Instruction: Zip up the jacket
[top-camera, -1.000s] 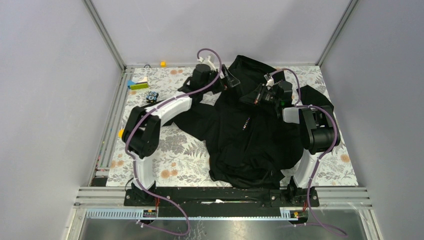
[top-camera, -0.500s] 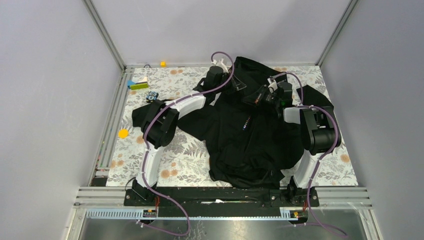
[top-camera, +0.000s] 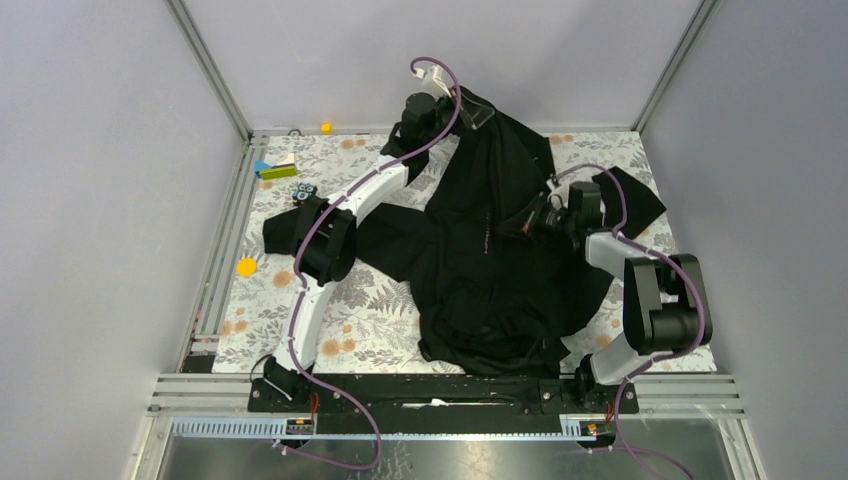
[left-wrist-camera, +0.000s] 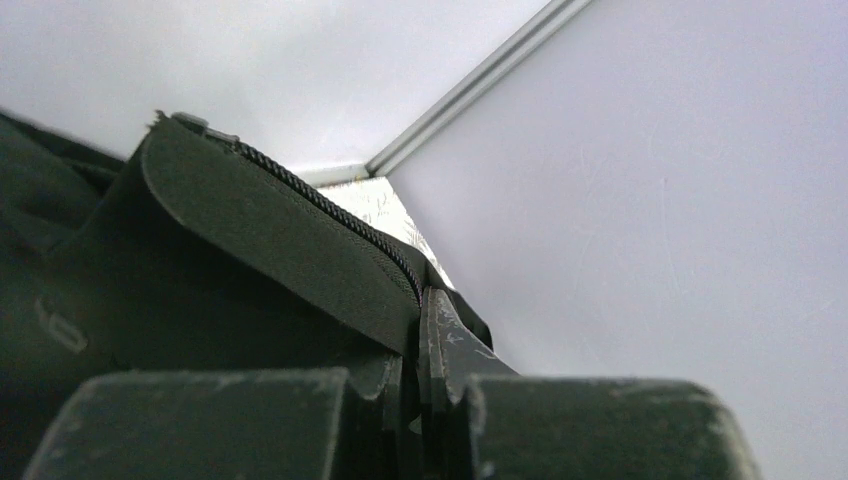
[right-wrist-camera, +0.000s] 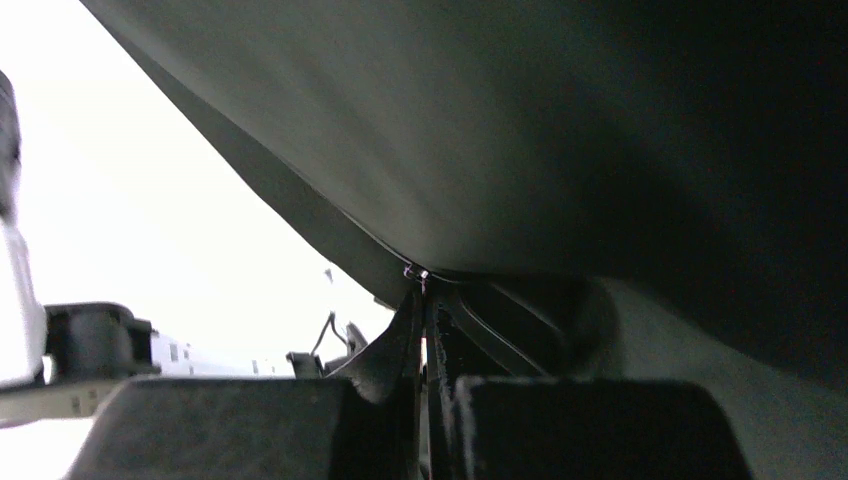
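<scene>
Left fingers (left-wrist-camera: 455, 350) and right fingers (right-wrist-camera: 393, 358), both tight on the jacket (top-camera: 500, 270)

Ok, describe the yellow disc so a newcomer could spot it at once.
Find the black jacket on the floral table. Left of it, past the left arm, near the table's edge, lies the yellow disc: flat and round, unlike the green block farther back.

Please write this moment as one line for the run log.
left end effector: shut on jacket at zipper edge, far end | right end effector: shut on jacket mid-front | zip state: cannot tell
</scene>
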